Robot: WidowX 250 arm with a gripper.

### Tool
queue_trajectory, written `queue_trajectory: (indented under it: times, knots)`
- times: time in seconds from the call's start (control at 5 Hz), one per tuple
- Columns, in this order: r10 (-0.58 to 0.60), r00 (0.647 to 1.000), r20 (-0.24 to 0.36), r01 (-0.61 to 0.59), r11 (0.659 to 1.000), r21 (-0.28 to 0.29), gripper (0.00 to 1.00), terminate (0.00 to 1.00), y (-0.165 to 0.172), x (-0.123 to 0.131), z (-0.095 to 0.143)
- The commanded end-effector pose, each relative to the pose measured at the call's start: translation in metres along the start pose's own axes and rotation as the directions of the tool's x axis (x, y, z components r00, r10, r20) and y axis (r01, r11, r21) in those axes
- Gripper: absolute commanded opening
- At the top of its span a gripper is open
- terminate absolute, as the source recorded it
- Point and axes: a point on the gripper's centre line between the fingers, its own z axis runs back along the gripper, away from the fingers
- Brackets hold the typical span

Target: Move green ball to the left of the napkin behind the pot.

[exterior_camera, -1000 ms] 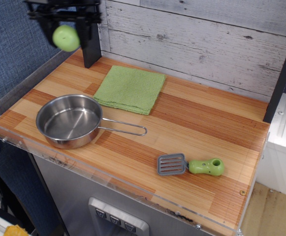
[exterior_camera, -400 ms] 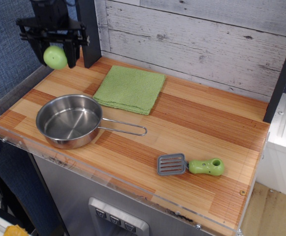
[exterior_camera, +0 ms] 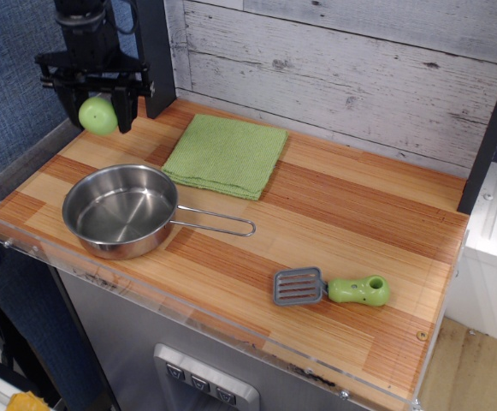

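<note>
Wooden surface (exterior_camera: 334,214) carries pot (exterior_camera: 121,210) and napkin (exterior_camera: 226,155); pincer (exterior_camera: 98,107) grasps green ball (exterior_camera: 98,116) behind pot, left of napkin.

In my end effector (exterior_camera: 99,110) sits the green ball (exterior_camera: 97,116), above the bench (exterior_camera: 351,214); the napkin (exterior_camera: 226,155) lies to its right, the pot (exterior_camera: 120,210) before it.

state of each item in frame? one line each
tool: shut on the green ball, above the table's back-left corner
green ball: held in the air, off the table
napkin: flat, folded, at the back of the table
pot: upright, empty, handle pointing right
spatula: lying flat near the front right, untouched
</note>
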Motion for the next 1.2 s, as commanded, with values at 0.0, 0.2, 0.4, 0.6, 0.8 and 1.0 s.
queue_trajectory:
  times: [0.0,0.2,0.4,0.6,0.8,1.0]
  knots:
    - [0.004,0.997,0.080,-0.005,1.000,0.002,0.00,0.00,0.014,0.014,-0.013]
    - [-0.006,0.995,0.097,0.007,1.000,-0.016,0.00,0.00,0.009,0.020,-0.022]
    - [-0.024,0.996,0.088,0.026,0.999,-0.019,0.00,0.00,0.004,0.023,-0.026]
    - [0.044,0.998,0.034,-0.045,0.999,0.010,1.00,0.00,0.006,0.020,-0.021]
    - [0.041,0.999,0.033,-0.042,0.999,0.007,1.00,0.00,0.008,0.020,-0.021]
    - [0.034,0.999,0.030,-0.034,0.999,0.008,1.00,0.00,0.010,0.019,-0.020]
